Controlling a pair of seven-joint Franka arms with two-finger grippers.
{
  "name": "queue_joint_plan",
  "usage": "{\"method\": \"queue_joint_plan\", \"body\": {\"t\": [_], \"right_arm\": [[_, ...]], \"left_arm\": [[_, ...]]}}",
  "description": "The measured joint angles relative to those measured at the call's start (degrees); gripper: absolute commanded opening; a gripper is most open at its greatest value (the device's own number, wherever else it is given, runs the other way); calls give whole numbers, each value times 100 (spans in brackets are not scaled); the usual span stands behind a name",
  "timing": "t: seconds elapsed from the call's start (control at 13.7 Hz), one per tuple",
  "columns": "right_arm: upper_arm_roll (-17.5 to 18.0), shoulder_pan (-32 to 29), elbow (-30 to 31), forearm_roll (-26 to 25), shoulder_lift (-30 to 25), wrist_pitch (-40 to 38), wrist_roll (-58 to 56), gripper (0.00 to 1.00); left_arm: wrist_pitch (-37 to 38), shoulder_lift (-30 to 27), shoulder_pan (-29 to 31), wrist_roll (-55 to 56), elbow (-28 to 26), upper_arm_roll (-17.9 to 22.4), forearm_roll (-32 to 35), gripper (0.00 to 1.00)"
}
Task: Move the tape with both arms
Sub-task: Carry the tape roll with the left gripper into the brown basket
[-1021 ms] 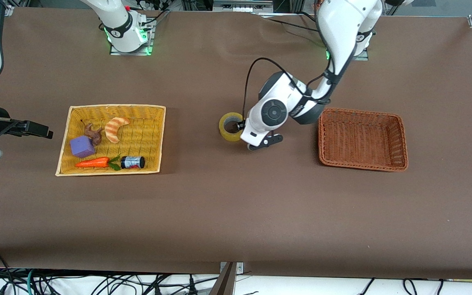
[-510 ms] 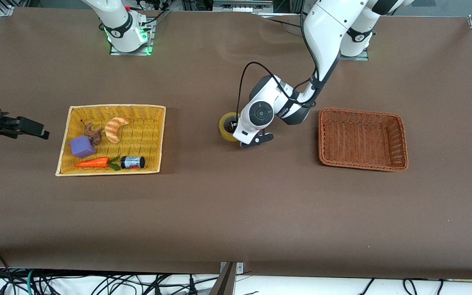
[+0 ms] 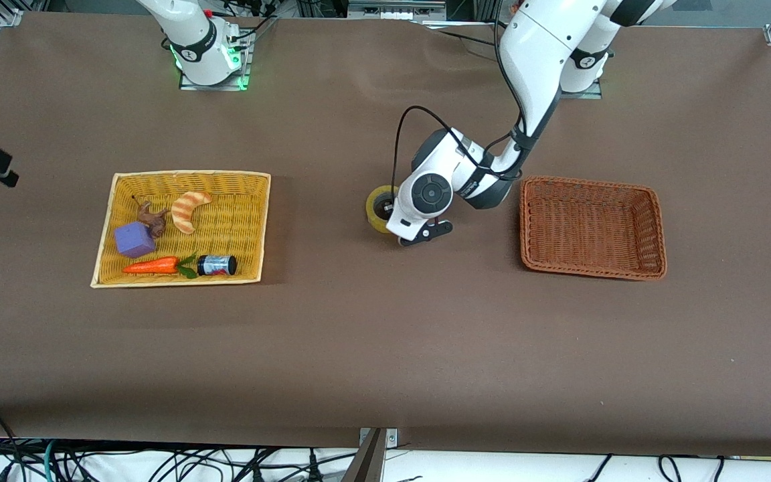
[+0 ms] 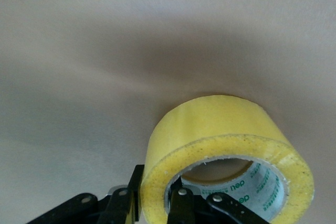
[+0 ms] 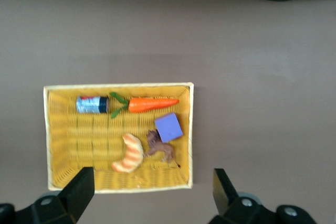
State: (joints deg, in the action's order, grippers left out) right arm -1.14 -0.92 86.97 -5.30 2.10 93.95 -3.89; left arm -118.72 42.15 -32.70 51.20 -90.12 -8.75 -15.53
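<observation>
Tape being gripped on the tabletop beside the brown basket

The tape [image 3: 379, 208] is being pinched through its wall by the left hand [image 3: 391, 213], on the tabletop [image 3: 385, 348] near the brown basket [image 3: 591, 227]; the right hand [image 5: 152, 192] is being held wide over the yellow basket [image 3: 251, 227].

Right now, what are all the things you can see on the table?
tape: 1, yellowish, mid-table, left gripper's fingers on its wall
yellow basket: 1, toward the right arm's end
croissant toy: 1, striped orange, in yellow basket
purple block: 1, in yellow basket
brown figure: 1, beside the block
carrot: 1, orange, in yellow basket
small can: 1, dark, beside the carrot
orange-brown basket: 1, toward the left arm's end
left gripper: 1, black, shut on tape
right gripper: 1, black, open, above yellow basket
</observation>
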Motion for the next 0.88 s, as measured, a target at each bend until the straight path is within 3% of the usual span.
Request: {"method": "queue_joint_plan", "body": {"t": [0.29, 0.58, 0.73, 0.88], "right_arm": [[177, -26, 114, -134, 22, -25, 51, 100], [172, -49, 88, -98, 51, -16, 51, 100], [155, -67, 83, -31, 51, -16, 51, 100], [156, -72, 81, -1, 51, -16, 51, 100]], "left_arm": [[1071, -743, 688, -1133, 135, 42, 56, 0], [2437, -1871, 1291, -2153, 142, 36, 1076, 0], [2658, -2240, 1478, -2668, 86, 42, 1169, 0], [2659, -2249, 1848, -3372, -61, 49, 1329, 0]]}}
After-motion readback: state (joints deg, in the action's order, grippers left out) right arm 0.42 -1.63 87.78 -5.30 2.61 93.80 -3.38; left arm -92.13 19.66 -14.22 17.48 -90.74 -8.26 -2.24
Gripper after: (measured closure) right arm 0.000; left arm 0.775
